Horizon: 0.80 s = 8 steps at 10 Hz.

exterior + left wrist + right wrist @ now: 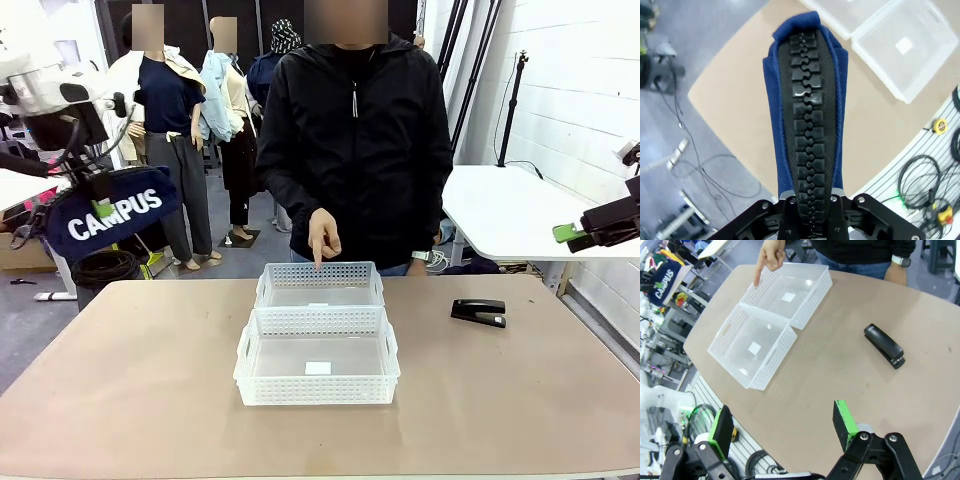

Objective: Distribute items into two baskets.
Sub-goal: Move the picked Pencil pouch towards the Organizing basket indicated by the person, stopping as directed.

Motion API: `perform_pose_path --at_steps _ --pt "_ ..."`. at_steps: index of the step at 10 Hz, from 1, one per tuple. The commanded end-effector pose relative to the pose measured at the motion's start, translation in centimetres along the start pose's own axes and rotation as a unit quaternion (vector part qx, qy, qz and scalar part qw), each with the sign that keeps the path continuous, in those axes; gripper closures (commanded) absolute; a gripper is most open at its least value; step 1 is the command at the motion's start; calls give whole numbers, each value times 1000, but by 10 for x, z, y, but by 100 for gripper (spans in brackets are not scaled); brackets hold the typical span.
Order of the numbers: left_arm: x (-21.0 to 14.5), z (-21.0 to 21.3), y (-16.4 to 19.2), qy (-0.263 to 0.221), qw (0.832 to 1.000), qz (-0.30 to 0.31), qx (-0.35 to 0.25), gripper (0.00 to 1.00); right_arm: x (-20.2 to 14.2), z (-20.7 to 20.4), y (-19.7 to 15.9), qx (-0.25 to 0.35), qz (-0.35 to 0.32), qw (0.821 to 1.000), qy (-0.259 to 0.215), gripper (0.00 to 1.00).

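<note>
The left end effector (100,208) is clamped tight on a soft navy-blue fabric pouch (125,215), gripping it at its black zipper edge (the wrist view looks straight along the zipper). It holds the pouch raised by the left side of the tan tabletop (130,380), well apart from the baskets. White lettering on the pouch reads "CAMPUS". The right end effector (782,420) hovers with its green-padded fingers spread wide, holding nothing. A black desk stapler (478,312) lies on the tabletop to the right of two touching white perforated plastic baskets, one near (317,385) and one far (320,272). Each carries a small white label, too small to read. A person's hand (322,238) points down at the far basket.
</note>
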<state>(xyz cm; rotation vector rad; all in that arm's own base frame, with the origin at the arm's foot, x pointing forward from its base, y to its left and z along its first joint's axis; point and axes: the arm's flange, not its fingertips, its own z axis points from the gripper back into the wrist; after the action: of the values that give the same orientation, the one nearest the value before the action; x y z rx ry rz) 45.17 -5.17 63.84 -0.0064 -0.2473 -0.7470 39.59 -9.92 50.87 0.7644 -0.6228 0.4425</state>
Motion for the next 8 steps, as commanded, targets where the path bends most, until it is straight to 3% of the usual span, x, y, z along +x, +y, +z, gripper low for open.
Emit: perform_pose_path --at_steps 1,4,8 --pt "9 -8 -24 -18 997 -74 -13 100 -1 -1 0 2 0 1000 0 0" --pt "51 -26 -60 -2 988 -153 -16 100 -1 -1 0 2 0 1000 0 0" --pt "91 -44 -112 -18 967 -251 -30 100 -1 -1 0 2 0 1000 0 0"
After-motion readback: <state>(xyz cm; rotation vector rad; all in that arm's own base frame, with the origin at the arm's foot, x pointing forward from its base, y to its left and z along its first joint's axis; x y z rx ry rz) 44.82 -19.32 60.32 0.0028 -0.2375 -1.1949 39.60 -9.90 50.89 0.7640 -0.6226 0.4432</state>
